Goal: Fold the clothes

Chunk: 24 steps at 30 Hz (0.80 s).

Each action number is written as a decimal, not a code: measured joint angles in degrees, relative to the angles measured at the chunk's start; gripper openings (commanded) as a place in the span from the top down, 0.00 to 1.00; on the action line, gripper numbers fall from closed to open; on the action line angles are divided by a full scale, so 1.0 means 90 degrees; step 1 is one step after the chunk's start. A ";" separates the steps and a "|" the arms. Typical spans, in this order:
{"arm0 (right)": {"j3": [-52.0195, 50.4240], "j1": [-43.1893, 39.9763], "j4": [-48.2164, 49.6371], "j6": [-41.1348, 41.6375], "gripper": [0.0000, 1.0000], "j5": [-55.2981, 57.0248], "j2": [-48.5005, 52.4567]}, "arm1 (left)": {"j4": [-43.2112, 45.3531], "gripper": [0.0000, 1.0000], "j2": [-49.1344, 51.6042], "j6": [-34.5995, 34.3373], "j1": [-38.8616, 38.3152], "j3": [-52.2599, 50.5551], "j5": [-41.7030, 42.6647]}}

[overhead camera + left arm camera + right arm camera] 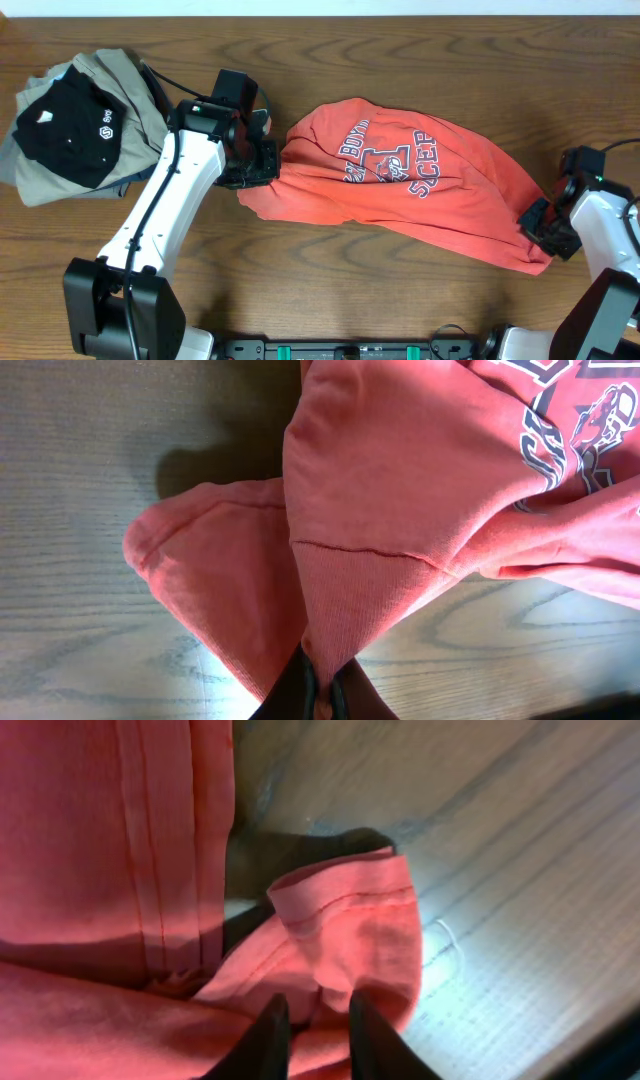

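T-shirt (400,190) collar-side cloth is pinched tight between the left fingers (288,698), which are closed on it. One sleeve (200,570) lies flat just beside that grip. The right fingers (268,1038) stand narrowly apart with the hem (350,910) bunched in the gap; whether they grip it cannot be told.

The shirt is spread across the middle of the worktop (330,290), print up, its left edge at the left fingers and its right edge at the right fingers. Bare wood runs in front of it and behind it.

Count: one red T-shirt and one black piece (65,130) on a khaki piece (120,80), piled at the far left, apart from the shirt and close to the left arm (170,200). The number of khaki layers cannot be told.
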 measured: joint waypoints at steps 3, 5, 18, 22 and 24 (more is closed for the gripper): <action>-0.0321 0.0000 0.0226 0.0044 0.66 -0.0158 0.0000 | -0.0002 0.94 0.0000 0.0000 0.0000 -0.0002 0.0015; -0.0568 0.0000 0.0505 0.0092 0.56 -0.0206 0.0000 | -0.0005 0.94 0.0000 0.0000 0.0000 -0.0005 0.0019; -0.0869 -0.0061 0.1372 0.0658 0.59 0.0580 0.0002 | -0.0073 0.93 0.0000 0.0000 0.0000 -0.0005 0.0041; -0.0869 -0.0386 0.1433 0.0835 0.55 0.0947 0.0002 | -0.0075 0.94 0.0000 -0.0002 0.0000 -0.0005 0.0041; -0.0869 -0.0573 0.1503 0.0857 0.55 0.1047 0.0002 | -0.0075 0.94 0.0000 -0.0002 0.0000 -0.0005 0.0041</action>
